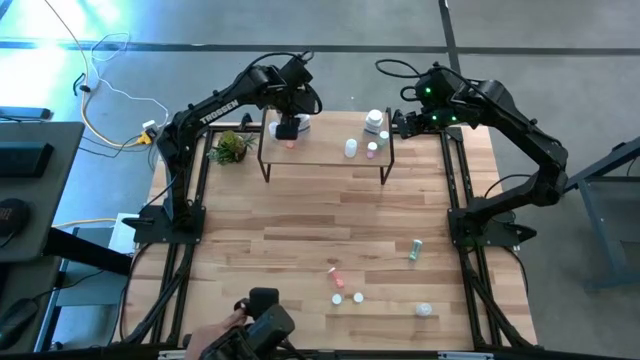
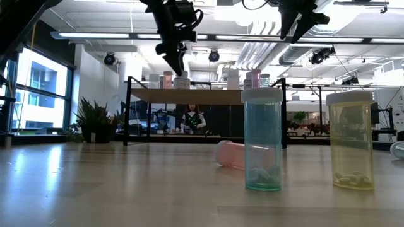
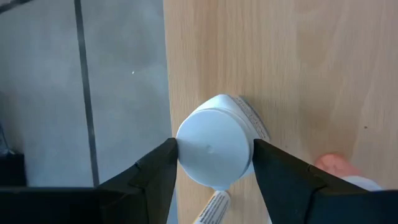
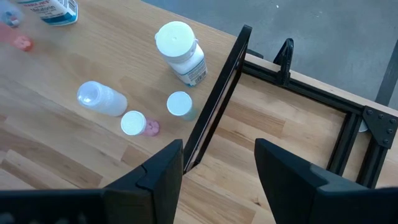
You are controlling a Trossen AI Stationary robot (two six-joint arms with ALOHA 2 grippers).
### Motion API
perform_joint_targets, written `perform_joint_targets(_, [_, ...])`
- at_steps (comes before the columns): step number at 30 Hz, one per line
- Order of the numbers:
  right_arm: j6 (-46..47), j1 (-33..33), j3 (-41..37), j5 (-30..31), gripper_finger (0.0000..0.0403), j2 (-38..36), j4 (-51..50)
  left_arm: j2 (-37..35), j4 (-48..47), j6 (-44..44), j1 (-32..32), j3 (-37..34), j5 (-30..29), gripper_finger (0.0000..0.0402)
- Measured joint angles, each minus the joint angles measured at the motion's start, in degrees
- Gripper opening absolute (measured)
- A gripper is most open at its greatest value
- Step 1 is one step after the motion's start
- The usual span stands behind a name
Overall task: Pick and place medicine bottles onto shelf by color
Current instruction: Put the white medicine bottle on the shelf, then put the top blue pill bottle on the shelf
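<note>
The shelf (image 1: 325,150) stands at the table's far side. My left gripper (image 1: 288,128) points down over its left end, shut on a white jar (image 3: 214,149) that stands on the plank; a pink bottle (image 3: 336,167) is beside it. My right gripper (image 1: 400,122) hangs open and empty just off the shelf's right end. On that end stand a white jar (image 4: 180,53), a green bottle (image 4: 180,104) and a pink bottle (image 4: 138,123), with a white bottle (image 4: 102,99) standing beside them. A green bottle (image 1: 414,249), a pink bottle (image 1: 335,272) and small white-capped blue and yellow ones (image 1: 347,298) are on the near table. My left gripper pinches the white jar by the rim of its round cap (image 3: 183,146), one finger on each opposite side. The fingers (image 3: 267,165) come from above, pointing down. The jar is upright; its base seems to rest on the shelf plank near the left edge.
A small potted plant (image 1: 232,145) stands left of the shelf. The shelf's black end frame (image 4: 217,93) is right below my right gripper. A white jar (image 1: 424,310) lies near the front right. A person's hand (image 1: 215,340) with a dark device (image 1: 265,315) shows at the near edge.
</note>
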Motion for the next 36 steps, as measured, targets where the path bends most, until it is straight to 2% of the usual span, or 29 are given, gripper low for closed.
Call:
perform_joint_targets(20, [0.00,-0.02,0.02,-0.13,0.0190,0.00,0.00,0.00,-0.07,-1.26,-0.33,0.00,0.15,0.0232])
perform_joint_targets(27, [-0.02,0.00,0.01,-0.11,0.0190,0.00,0.00,-1.22,0.48,-1.62,-0.50,0.24,4.52,0.0232])
perform_joint_targets(36, [-0.02,0.29,0.01,-0.22,0.0190,0.00,0.00,-1.40,0.85,-6.46,-0.74,4.05,2.10,0.0232])
